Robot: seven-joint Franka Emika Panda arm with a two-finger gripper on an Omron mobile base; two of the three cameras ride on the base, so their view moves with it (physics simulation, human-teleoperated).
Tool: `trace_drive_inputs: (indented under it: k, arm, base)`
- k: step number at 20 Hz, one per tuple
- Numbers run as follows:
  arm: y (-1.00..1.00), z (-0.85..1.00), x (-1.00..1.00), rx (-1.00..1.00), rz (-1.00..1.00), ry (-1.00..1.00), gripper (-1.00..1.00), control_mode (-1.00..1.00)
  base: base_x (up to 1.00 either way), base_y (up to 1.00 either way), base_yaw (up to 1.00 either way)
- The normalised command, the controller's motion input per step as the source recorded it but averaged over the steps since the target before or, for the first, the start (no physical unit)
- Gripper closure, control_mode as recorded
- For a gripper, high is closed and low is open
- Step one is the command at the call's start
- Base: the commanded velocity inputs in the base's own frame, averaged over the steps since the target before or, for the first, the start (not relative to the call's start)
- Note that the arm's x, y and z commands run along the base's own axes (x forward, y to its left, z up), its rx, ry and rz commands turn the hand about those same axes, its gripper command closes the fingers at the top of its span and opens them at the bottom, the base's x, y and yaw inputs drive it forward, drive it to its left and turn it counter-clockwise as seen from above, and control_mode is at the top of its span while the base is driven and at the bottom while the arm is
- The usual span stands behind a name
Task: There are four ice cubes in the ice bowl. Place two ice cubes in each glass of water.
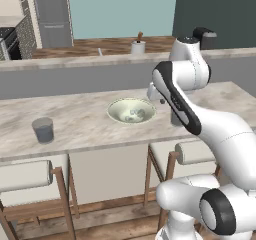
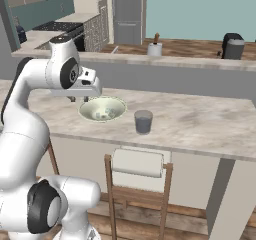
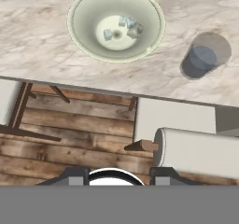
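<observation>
Marble-patterned worktop is seen carrying the ice bowl, a wide, shallow cream-green dish near its front edge. Small translucent ice cubes are clustered at the bottom of the bowl; about four can be made out. One glass of water is stood well to the left of the bowl in the left base view, and another is placed just to the bowl's right in the right base view. The fingers are hung above the stools and wooden floor, short of the worktop, with nothing gripped between them; how widely they are parted cannot be told.
</observation>
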Motion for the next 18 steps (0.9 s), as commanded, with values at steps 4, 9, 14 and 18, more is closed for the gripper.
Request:
trace_drive_inputs:
  k: [4,9,14,18]
  arm:
    - [0.00,-0.04,-0.14,0.00,0.00,0.00,-1.00,-1.00]
    - [0.00,-0.16,-0.48,0.00,0.00,0.00,-1.00,-1.00]
    - [-0.09,-0.25,-0.64,0.03,0.00,0.00,-1.00,-1.00]
    - [-0.16,-0.26,-0.59,0.05,0.00,0.00,-1.00,-1.00]
  base:
    - [0.00,0.00,0.00]
    - [0.00,0.00,0.00]
    - [0.00,0.00,0.00]
    - [0.00,0.00,0.00]
